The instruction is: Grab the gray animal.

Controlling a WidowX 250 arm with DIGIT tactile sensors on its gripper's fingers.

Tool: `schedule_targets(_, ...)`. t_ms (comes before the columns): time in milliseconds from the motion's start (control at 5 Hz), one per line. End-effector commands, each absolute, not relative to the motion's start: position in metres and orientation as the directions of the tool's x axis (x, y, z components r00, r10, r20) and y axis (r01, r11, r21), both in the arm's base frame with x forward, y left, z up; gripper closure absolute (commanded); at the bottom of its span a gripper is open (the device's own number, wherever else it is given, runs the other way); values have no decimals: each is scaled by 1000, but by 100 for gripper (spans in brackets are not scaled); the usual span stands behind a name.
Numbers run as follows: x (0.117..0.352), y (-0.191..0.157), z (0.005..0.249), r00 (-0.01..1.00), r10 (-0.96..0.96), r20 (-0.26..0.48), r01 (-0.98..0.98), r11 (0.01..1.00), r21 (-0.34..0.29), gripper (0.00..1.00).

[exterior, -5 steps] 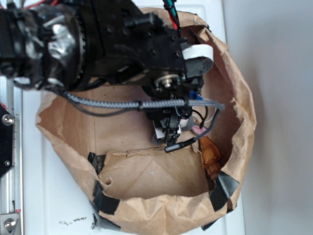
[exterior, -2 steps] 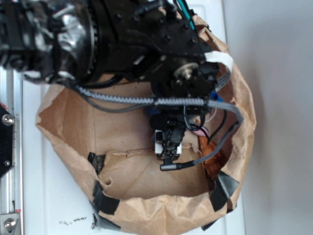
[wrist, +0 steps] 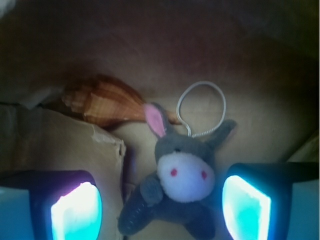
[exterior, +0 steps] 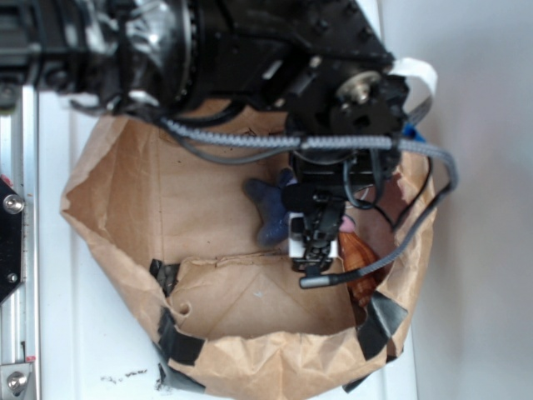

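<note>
A crumpled brown paper bag (exterior: 125,217) on a white tabletop (exterior: 58,333) walls me in. My tool (wrist: 160,205) hangs open over the gray animal (wrist: 182,187), pads straddling it for a squeeze; the seashell (wrist: 102,102) lies at ten o'clock.

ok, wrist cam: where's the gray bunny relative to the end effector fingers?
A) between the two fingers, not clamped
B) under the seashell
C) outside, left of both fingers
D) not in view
A: the bunny lies between the lit fingers with gaps on both sides; the seashell sits apart behind it.
</note>
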State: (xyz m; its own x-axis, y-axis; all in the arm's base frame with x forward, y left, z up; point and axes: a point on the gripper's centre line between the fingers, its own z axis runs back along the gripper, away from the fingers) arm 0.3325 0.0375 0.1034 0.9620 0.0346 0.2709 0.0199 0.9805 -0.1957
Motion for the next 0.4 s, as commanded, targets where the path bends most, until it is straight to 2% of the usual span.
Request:
schedule_targets(0, 343, 41, 107, 947, 20, 320, 23, 991, -130, 0)
schedule_targets(200, 350, 40, 96, 949, 14, 315, 25, 992, -121, 0)
